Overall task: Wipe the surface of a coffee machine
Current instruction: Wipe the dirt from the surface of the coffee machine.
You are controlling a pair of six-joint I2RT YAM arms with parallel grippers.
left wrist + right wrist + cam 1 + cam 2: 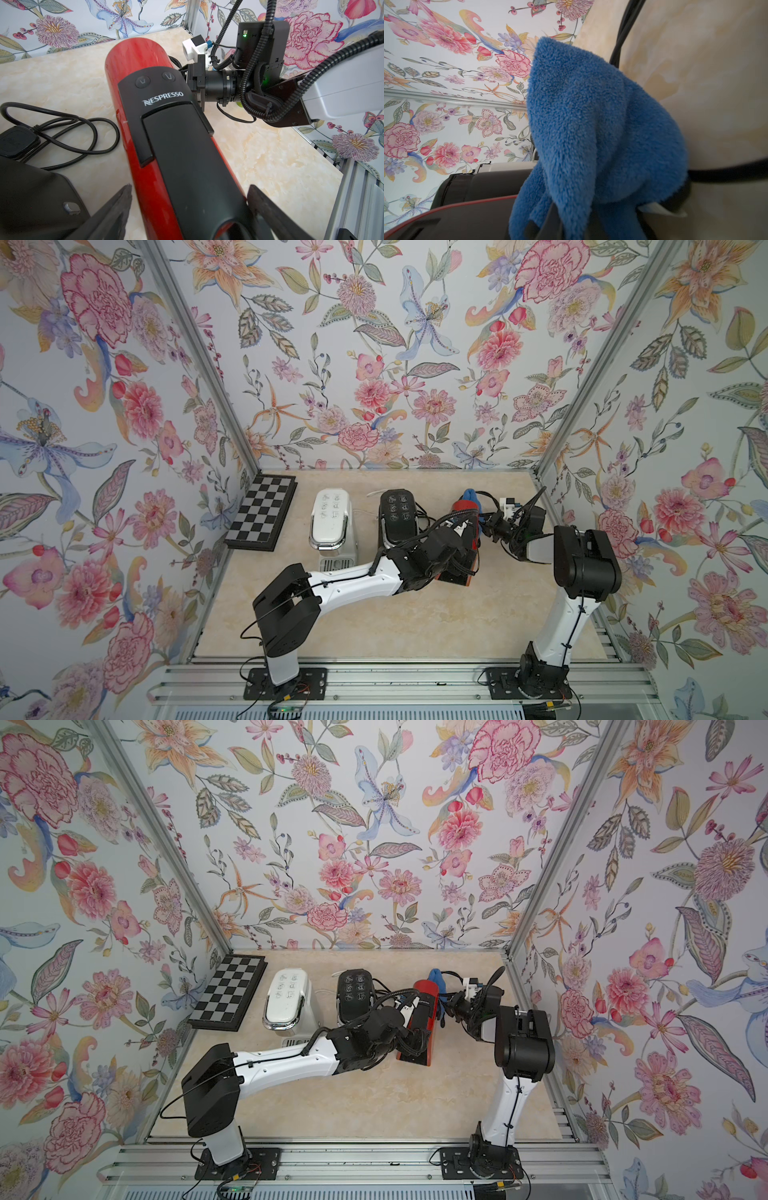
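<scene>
A red and black Nespresso coffee machine [462, 507] [424, 992] [133, 68] stands at the back right of the table. My left gripper [189, 189] straddles its front end, one finger against each side, jaws wide and shut on its body. My right gripper [571, 228] is shut on a fluffy blue cloth [581, 124] [472, 495] [439, 977]. The cloth is bunched against the machine's far right side near its rear. The right fingers are mostly buried in the cloth.
A black coffee machine [397, 514] and a white one [330, 518] stand left of the red one. A chessboard [262, 512] lies flat by the left wall. A black cable [62, 128] and plug [16, 141] lie between the machines.
</scene>
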